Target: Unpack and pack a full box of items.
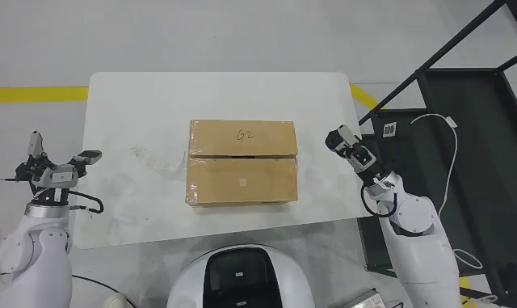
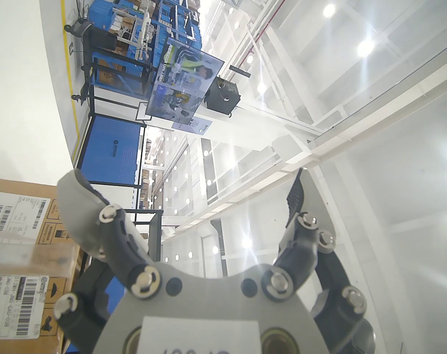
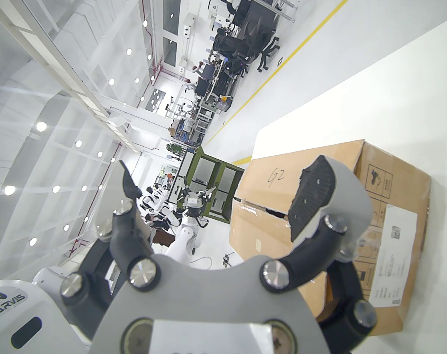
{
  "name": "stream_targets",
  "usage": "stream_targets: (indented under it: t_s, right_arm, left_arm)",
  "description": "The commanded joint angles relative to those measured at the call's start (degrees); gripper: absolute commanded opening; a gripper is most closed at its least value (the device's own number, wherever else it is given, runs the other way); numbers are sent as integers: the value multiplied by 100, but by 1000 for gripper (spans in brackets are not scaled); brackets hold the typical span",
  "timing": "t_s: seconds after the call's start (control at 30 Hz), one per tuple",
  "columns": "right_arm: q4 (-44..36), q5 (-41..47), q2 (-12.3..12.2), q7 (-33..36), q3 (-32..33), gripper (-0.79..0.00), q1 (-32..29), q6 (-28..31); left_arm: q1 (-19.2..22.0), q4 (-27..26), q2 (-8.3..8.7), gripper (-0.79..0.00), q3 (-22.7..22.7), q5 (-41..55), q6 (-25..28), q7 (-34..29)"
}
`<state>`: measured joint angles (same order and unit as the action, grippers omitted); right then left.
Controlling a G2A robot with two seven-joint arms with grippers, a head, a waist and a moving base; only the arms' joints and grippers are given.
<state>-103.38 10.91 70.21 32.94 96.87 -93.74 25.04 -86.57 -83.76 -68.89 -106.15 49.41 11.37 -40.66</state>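
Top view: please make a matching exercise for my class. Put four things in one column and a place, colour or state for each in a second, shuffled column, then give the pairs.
1 box
2 table
3 left gripper
4 right gripper

A white
B open, at the table's left edge
C brown, flaps folded shut
D open, near the table's right edge

Pairs: 1-C, 2-A, 3-B, 4-D

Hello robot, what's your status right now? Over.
Left gripper open, right gripper open, both holding nothing. Brown cardboard box flaps closed, mid white table. Grippers flank it, neither touching.
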Motion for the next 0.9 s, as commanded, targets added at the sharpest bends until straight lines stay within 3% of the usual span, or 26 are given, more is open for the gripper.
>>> stream_targets:
  t_s: [0.0,0.17,0.33,0.5,0.67,0.77,0.87]
  right_arm:
    - [0,0,0,0,0,-1,0,0]
    - [6,-21,-2,43,-21,0,-7,-44]
    - [89,-55,-73,797,-26,0,82,-485]
    - [300,344,-171,1906,118,0,180,-790]
    - [639,303,-273,2855,126,0,505,-1093]
    - [850,397,-308,3115,72,0,779,-1176]
    - [945,498,-317,3211,51,0,877,-1240]
  left_arm:
    - [0,0,0,-1,0,0,0,0]
    - [-5,-60,4,0,23,-96,33,-74]
    - [-72,-57,41,0,158,-666,607,-1028]
    - [261,248,85,0,204,-699,1326,-2094]
    - [740,672,146,0,361,-729,1725,-3348]
    - [1013,815,167,0,545,-938,1714,-3511]
    - [1013,815,167,0,545,-938,1714,-3511]
